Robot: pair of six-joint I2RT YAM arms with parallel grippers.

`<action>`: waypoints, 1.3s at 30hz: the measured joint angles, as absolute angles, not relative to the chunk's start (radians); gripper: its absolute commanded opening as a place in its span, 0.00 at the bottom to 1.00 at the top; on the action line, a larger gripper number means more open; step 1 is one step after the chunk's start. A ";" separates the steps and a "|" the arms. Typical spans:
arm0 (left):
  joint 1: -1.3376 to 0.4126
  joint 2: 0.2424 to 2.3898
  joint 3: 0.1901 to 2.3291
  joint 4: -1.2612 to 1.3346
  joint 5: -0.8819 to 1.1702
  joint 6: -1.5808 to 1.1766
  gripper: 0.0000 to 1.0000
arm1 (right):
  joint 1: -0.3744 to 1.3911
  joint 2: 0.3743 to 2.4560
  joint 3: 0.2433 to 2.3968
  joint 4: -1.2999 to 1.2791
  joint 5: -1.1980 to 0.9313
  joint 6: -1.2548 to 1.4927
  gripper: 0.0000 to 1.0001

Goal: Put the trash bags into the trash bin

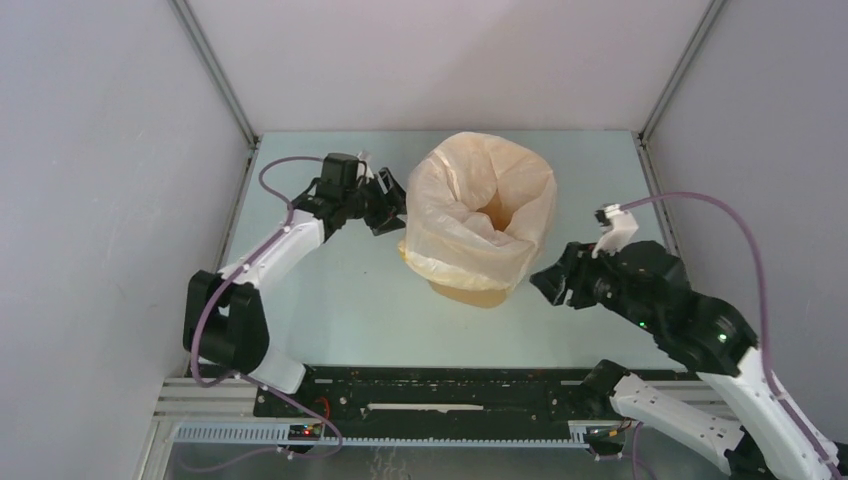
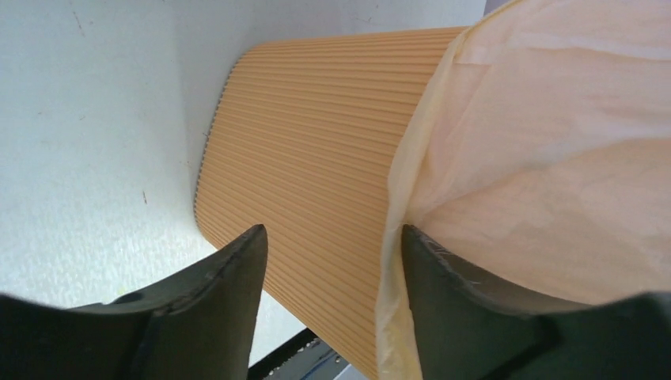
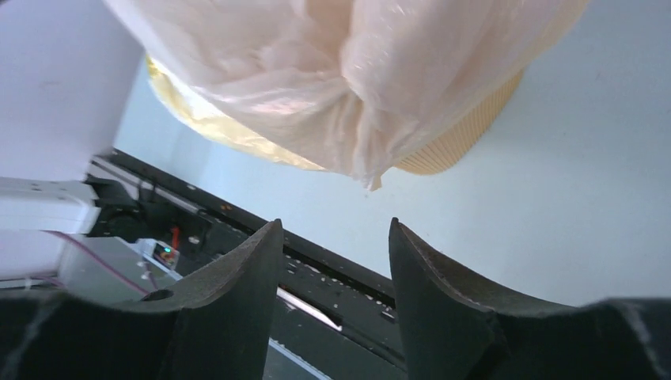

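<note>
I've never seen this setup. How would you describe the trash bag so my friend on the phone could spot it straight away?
On the pale table, near its middle, stands an orange ribbed trash bin. The trash bag is the thin, milky, see-through plastic lining it and folded down over its rim. It is the only soft, crinkled thing there; the bin beneath is stiff and ribbed.

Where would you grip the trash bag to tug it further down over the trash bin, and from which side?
Pinch the loose hem of the trash bag beside the left wall of the trash bin, coming in sideways from the left. There the film hangs as a thin free flap, just inside the open left gripper.
</note>
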State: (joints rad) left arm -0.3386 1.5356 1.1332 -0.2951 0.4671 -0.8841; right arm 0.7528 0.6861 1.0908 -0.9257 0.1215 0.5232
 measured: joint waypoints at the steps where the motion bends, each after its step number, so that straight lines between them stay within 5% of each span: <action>1: -0.338 1.518 1.143 -0.322 0.458 -0.871 0.77 | 0.752 0.676 1.126 -0.945 0.123 0.523 0.64; 6: -0.334 1.441 1.202 -0.417 0.416 -0.805 0.81 | 0.745 0.742 1.331 -1.005 0.117 0.506 0.67; 14: -0.349 1.385 1.132 -0.441 0.396 -0.769 0.68 | 0.718 1.079 1.651 -0.947 0.067 0.435 0.67; 25: -0.365 1.419 1.033 -0.392 0.398 -0.783 0.61 | 0.655 1.475 1.837 -0.959 -0.043 0.435 0.51; 39: -0.456 1.402 0.953 -0.294 0.378 -0.859 0.59 | 0.718 1.753 1.922 -1.123 0.270 0.378 0.60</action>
